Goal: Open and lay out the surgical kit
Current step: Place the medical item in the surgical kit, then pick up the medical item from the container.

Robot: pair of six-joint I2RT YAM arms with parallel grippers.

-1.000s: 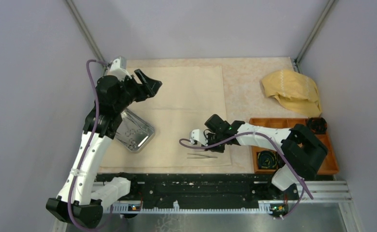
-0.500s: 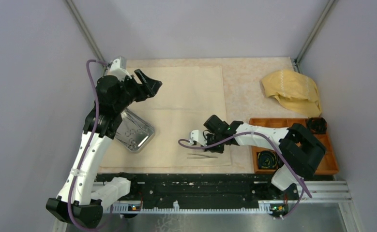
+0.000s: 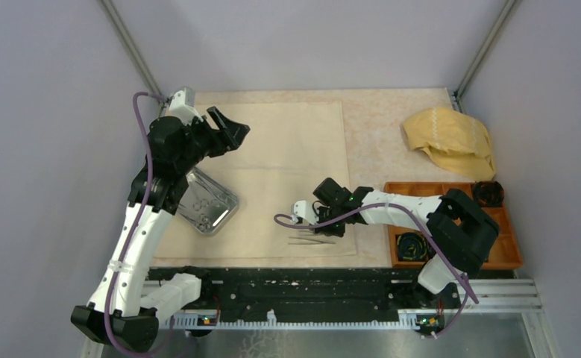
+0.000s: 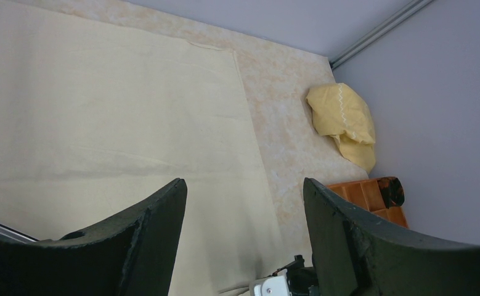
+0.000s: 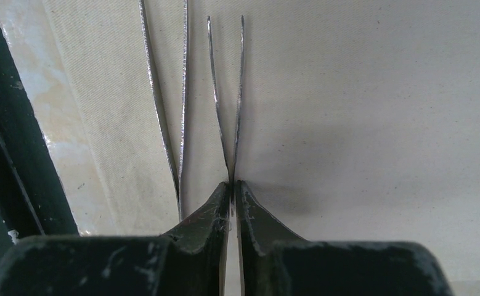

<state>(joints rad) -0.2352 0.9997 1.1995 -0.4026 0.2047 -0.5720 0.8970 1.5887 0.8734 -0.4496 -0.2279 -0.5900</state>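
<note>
**A:** So, where does the kit stand?

**B:** Mostly opened, I'd say. The cream sheet [image 3: 294, 149] lies flat across the table [image 3: 391, 127]. The steel tray [image 3: 227, 201] sits on the sheet's left border, partly under the left arm, with what look like scissors [image 3: 206, 211] inside it.

**A:** And the tweezers?

**B:** Two pairs, on the sheet's near edge, side by side with their legs pointing the same way. The outer tweezers [image 5: 179, 197] lie closer to the table's near edge, and nothing touches them. The inner tweezers [image 5: 230, 166] lie just beside them. That neat row looks deliberate: instruments lined up so each can be picked out singly.

**A:** Why is the right gripper [image 5: 233, 185] so low?

**B:** It is down at the sheet, jaws closed to a thin slit on the joined end of the inner tweezers. Gripping that narrow tail leaves the legs free to lie flat. My guess is it is setting that pair down, but how hard it pinches I can't judge.

**A:** The other one?

**B:** The left gripper [image 4: 243, 185] hangs above the sheet's far left part, jaws spread wide, holding and touching nothing. Probably it is parked near the tray for whatever comes out next.

**A:** Anything else?

**B:** A mustard cloth [image 3: 451, 142] far right and an orange box [image 3: 436, 186], both off the sheet.
</note>
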